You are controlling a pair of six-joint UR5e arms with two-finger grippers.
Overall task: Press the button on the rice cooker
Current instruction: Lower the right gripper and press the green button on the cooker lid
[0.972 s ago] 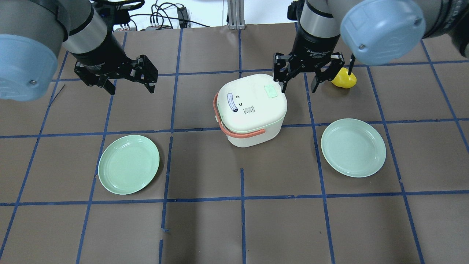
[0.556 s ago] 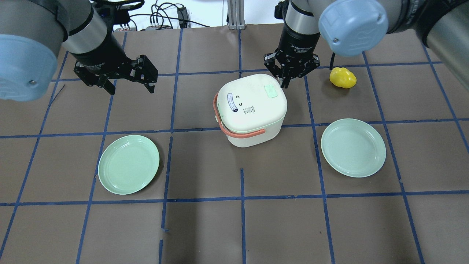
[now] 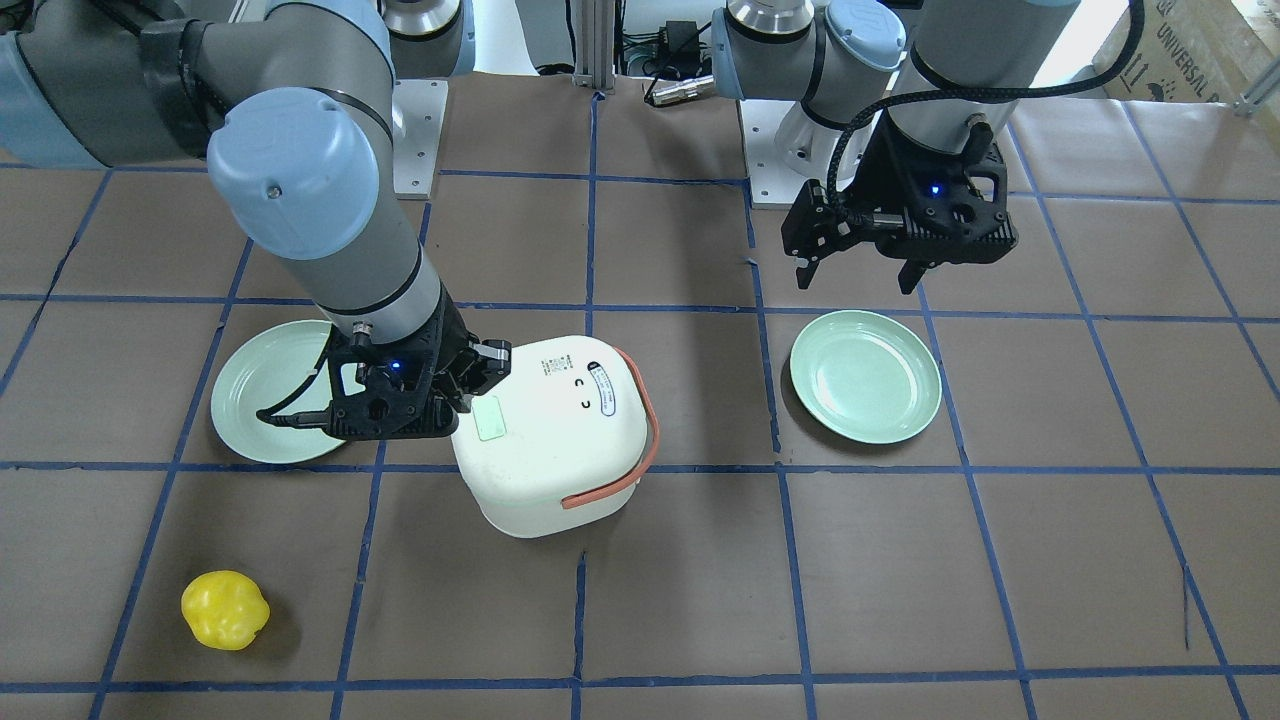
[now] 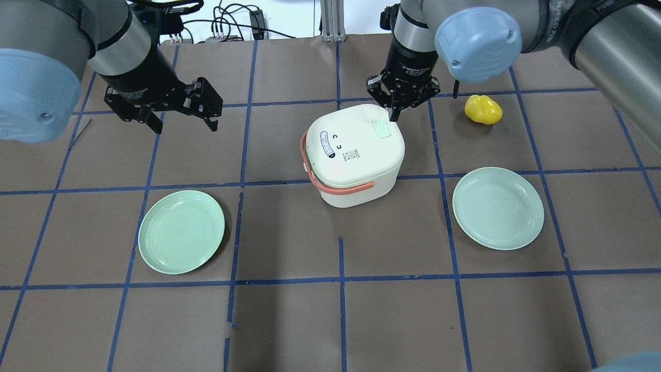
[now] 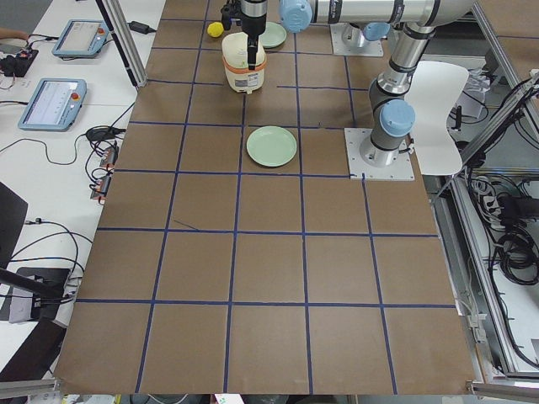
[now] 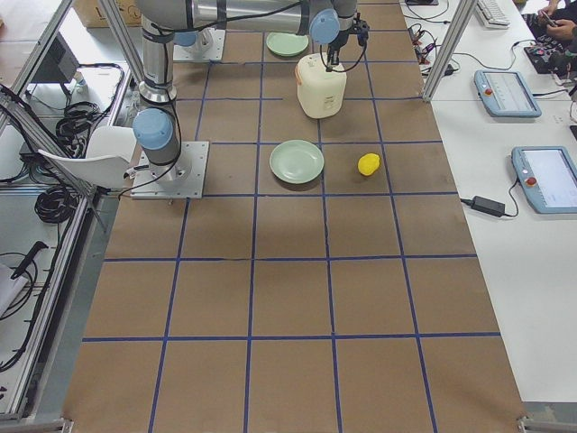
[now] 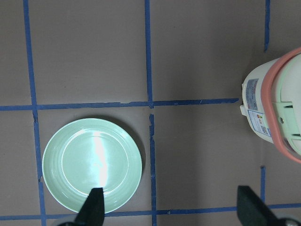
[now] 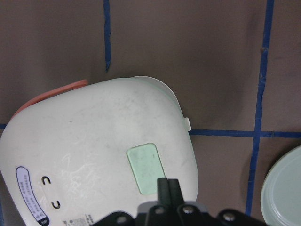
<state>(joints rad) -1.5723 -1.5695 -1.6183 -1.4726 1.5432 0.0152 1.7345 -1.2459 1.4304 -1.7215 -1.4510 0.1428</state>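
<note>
Robotics lab, no question: 2 arm bases bolted onto metal plates, a table papered brown and gridded in blue tape. Teach pendants sit on the white side bench, aluminium frame posts stand at the edges, and cable bundles trail alongside.

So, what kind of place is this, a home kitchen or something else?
Most likely a robotics lab or test cell, not a kitchen. The brown table carries a blue tape grid, grey touchscreen control pendants lie on the white side bench, and the small white rice cooker seems only a prop.
</note>
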